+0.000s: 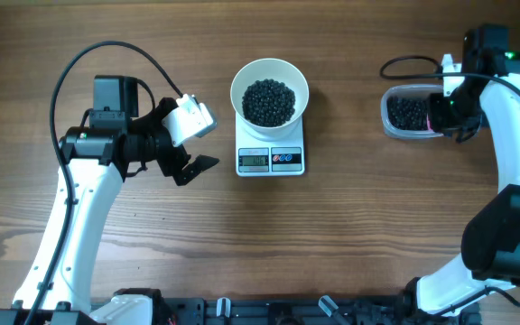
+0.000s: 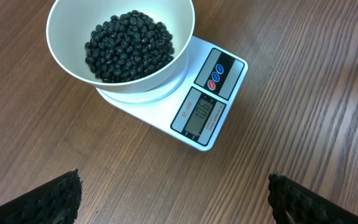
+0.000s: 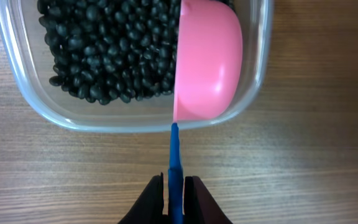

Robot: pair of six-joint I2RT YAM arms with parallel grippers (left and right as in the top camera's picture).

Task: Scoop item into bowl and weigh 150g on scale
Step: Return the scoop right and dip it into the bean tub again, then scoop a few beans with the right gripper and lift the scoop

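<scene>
Right wrist: blue scoop handle, hidden overhead.

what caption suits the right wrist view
Right hand pinches the blue handle of a pink scoop in the clear tub of black beans.

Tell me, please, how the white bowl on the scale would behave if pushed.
The bowl looks smooth and overhangs the small scale, so it would probably slide or tip off easily. The loose beans would likely shift and roll inside.

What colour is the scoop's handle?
The handle is blue, best seen in the right wrist view.
</scene>
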